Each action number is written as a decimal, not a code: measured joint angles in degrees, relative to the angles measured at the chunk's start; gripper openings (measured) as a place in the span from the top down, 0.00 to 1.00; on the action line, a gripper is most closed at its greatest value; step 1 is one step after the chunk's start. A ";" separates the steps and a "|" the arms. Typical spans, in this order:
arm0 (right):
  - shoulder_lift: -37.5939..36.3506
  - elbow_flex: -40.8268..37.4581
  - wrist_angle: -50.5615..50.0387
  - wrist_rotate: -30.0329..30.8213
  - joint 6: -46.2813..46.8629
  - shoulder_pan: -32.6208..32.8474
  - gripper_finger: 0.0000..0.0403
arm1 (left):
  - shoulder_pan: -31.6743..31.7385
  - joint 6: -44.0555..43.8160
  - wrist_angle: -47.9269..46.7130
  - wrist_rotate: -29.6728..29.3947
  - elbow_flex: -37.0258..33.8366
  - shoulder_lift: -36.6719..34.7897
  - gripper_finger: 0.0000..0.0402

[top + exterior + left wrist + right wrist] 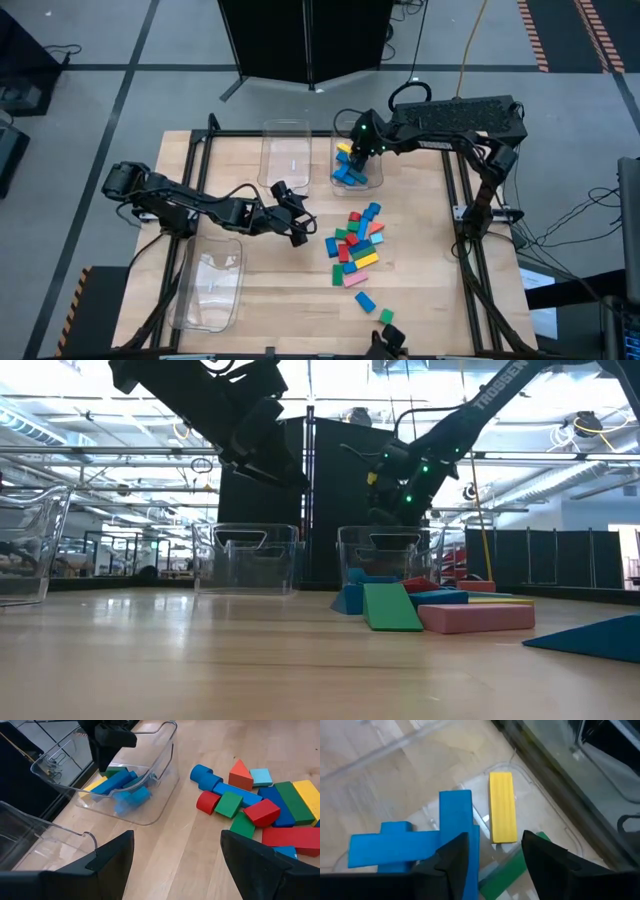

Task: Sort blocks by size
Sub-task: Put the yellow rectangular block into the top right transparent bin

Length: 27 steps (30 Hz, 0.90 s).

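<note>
A pile of coloured blocks (355, 243) lies on the wooden table right of centre; it also shows in the left wrist view (260, 807). A clear bin (357, 165) at the far middle holds blue, yellow and green long blocks (502, 805). My right gripper (360, 148) hangs open and empty over this bin, fingers pointing down (495, 860). My left gripper (300, 226) is open and empty (175, 865), just left of the pile and above the table, facing the bin and the pile.
An empty clear bin (287, 150) stands left of the filled one. Another empty clear bin (210, 285) stands at the near left. Two stray blocks (365, 300) lie near the front edge. Bare table lies between the pile and the near-left bin.
</note>
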 joint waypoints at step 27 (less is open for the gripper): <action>-13.86 0.00 -7.73 -0.04 -0.86 7.49 0.63 | 0.00 -0.11 0.44 0.00 0.02 0.00 0.26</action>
